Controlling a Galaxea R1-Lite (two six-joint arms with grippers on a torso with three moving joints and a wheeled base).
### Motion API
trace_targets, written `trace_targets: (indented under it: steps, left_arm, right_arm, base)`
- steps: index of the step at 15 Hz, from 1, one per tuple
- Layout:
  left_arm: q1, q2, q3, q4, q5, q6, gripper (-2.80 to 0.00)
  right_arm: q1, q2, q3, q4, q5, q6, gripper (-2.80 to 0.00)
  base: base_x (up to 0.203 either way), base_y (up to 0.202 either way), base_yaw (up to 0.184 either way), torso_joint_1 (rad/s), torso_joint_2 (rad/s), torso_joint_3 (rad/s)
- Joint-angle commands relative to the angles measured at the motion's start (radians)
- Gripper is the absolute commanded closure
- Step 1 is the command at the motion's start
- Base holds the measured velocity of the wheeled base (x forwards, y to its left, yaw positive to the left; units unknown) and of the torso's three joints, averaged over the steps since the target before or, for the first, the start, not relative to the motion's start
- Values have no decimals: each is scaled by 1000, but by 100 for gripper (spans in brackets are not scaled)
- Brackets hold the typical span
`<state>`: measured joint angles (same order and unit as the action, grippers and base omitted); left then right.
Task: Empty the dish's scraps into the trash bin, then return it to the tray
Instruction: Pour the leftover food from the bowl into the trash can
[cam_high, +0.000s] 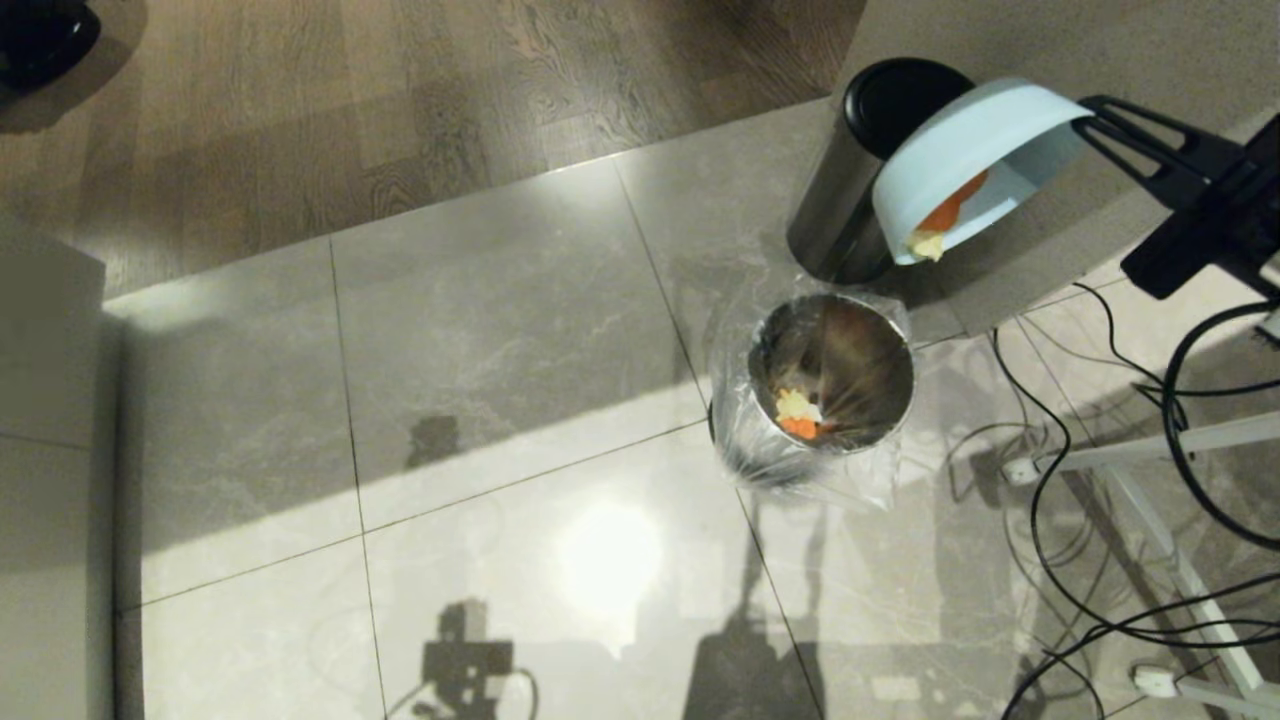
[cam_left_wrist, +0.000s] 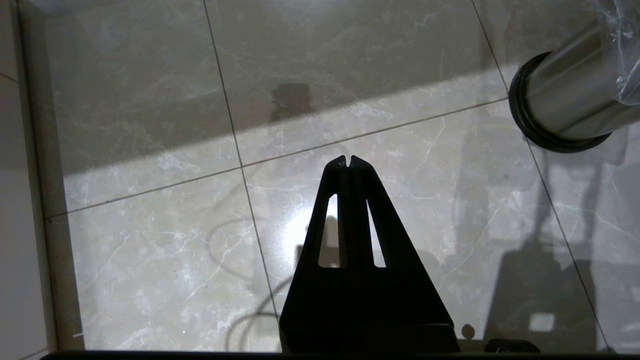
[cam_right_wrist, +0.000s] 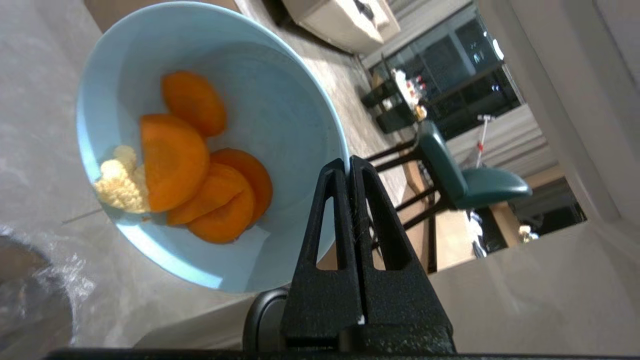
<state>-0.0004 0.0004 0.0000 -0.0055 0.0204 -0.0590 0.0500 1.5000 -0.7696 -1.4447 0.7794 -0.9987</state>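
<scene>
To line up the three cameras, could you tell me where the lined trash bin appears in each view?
Head view: the trash bin stands right of centre on the tiles, below the tilted light-blue bowl.
Left wrist view: its steel side and black base ring show at the upper right edge.
Right wrist view: only its crinkled clear bag liner shows, lower left.
Shared landmark: the bag liner.

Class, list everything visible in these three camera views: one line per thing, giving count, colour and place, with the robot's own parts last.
Small round light-blue bowl: one, tilted above the bin, held by its rim.
Carrot slices and yellow chunks: several, orange and pale yellow, in the bowl; a few more inside the bin.
Bag-lined steel trash bin: one, shiny, on the tiled floor.
Black-lidded steel cylinder: one, behind the bin.
Black cables: several, on the floor at the right.
Green chair: one, in the background.
Right gripper: black, shut on the bowl.
Left gripper: black, shut, empty, over the tiles.
</scene>
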Motion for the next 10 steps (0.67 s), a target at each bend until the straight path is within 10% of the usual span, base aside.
trace_targets:
  steps: [1,10]
  left_arm:
    - [-1,1,0,-1,1,-1,0]
    - [0,1,0,-1,1,-1,0]
  right_arm:
    - [0,7,-21,-7,12,3,0]
    - [-9,-12,-5,-31,30,27,0]
  base:
    - [0,0,0,0,0,0]
    - [0,0,0,0,0,0]
